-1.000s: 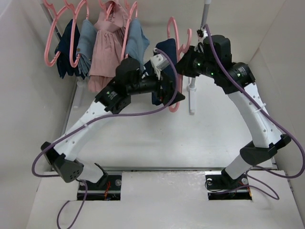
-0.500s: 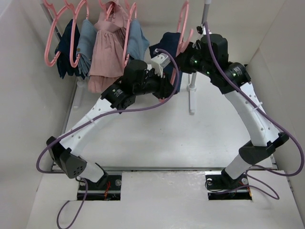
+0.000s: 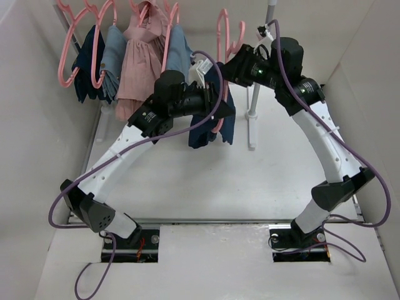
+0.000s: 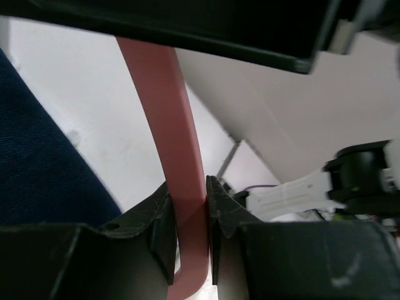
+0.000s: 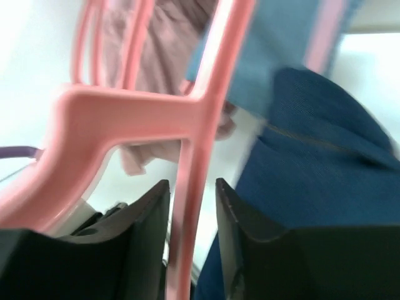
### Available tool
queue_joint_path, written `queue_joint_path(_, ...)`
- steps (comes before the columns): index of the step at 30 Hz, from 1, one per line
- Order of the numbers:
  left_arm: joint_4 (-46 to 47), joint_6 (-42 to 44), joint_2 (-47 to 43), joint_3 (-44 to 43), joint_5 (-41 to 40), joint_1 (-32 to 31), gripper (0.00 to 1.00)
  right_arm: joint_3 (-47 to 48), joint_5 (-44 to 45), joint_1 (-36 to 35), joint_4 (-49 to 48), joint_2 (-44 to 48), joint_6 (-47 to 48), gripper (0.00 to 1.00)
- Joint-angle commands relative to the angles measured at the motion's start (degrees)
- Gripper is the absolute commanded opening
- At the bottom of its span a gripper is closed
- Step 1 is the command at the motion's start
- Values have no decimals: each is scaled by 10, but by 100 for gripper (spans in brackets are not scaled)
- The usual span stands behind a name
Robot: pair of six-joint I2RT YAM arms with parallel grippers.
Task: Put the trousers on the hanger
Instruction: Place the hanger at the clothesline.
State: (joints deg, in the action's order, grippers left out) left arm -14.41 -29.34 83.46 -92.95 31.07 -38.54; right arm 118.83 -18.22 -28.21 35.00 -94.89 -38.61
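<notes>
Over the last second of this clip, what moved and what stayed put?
Both arms carried the hanger with the trousers slightly up the top view, toward the garments on the rail. Its hook rose midway, then dropped again, and the trousers now hang further down below the left gripper. The left gripper closed on the hanger, and the right gripper is now opening. Unchanged: the garments on the rail have not moved.
</notes>
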Motion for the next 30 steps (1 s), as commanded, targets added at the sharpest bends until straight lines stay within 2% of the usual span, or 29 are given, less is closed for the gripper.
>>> queue_joint_path(1, 160, -96, -18, -54, 73, 9, 0, -20, -87, 22, -157, -3, -23, 43)
queue_joint_path(2, 178, -113, -12, -54, 84, 15, 0, -25, -93, 29, -166, 2, -23, 43)
queue_joint_path(5, 244, -195, -6, -48, 111, 33, 0, -37, -100, 40, -186, 9, -33, 52)
queue_joint_path(6, 254, -211, -6, -42, 116, 41, 0, -46, -109, 40, -203, 9, -33, 62)
queue_joint_path(8, 254, -217, 6, -50, 116, 41, 0, -60, -114, 46, -217, 22, -39, 68)
queue_joint_path(11, 278, -247, 22, -67, 110, 59, 0, -90, -114, 58, -223, 51, -39, 96)
queue_joint_path(12, 296, -261, 28, -67, 110, 59, 0, -101, -114, 63, -231, 60, -45, 100)
queue_joint_path(16, 318, -275, 69, -126, 110, 81, 0, -169, -108, 88, -248, 113, -51, 100)
queue_joint_path(20, 329, -290, 138, -231, 123, 103, 0, -222, -103, 112, -248, 187, -51, 100)
queue_joint_path(25, 394, -337, 186, -257, 128, 126, 0, -281, -91, 135, -203, 251, -19, 100)
queue_joint_path(30, 381, -343, 222, -293, 123, 138, 0, -322, -70, 153, -180, 293, -13, 100)
